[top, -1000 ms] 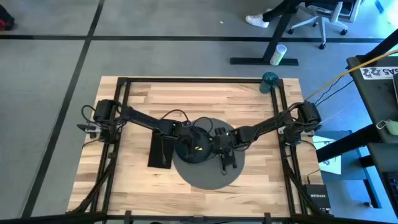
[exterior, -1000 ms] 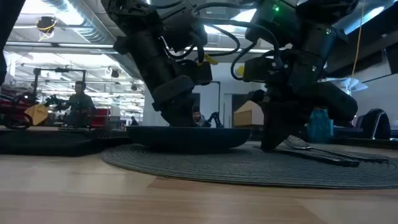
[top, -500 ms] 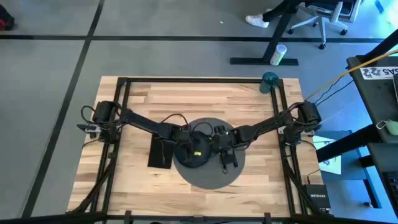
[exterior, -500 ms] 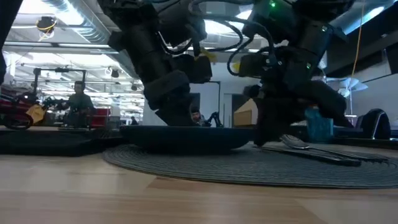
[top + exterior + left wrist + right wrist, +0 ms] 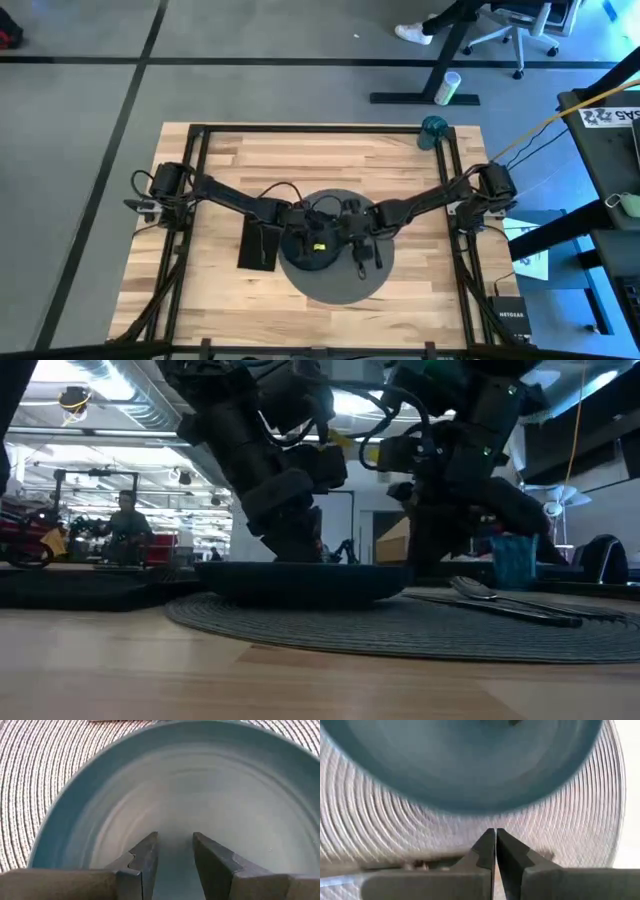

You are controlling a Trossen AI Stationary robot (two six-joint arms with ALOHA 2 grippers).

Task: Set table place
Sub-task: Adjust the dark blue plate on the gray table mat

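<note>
Both arms are in over the plate (image 5: pixel 312 252), which sits on the round grey placemat (image 5: pixel 335 285) near the middle of the counter (image 5: pixel 300 160). The left hand (image 5: pixel 175 865) hangs low over the plate's bowl, fingers parted with a narrow gap and nothing between them, so it is released. The right hand (image 5: pixel 495 851) is just beside the plate on its right, over the mat, fingers pinched together and, as far as the wrist view shows, clenched on nothing.

Cutlery lies on the mat to the right of the plate: a spoon (image 5: pixel 478 589) shows clearly in the low view, with a longer metal piece alongside it that I cannot tell apart as knife or fork. The black napkin (image 5: pixel 259 244) lies to the left of the plate, beside the mat on the bare counter. The teal cup (image 5: pixel 434 131) stands well away from the plate, up at the far right corner of the counter.

My read: plate and right-side cutlery look placed, and the step in hand is drawing the right hand away from the cutlery. What seems left is the cup, and perhaps a fork by the napkin. The next move calls for the right arm to lift clear of the cutlery without nudging it, then reach out to that far corner.

Writing: none on the place setting; a sheet beyond the counter's right side carries print too small to read.
</note>
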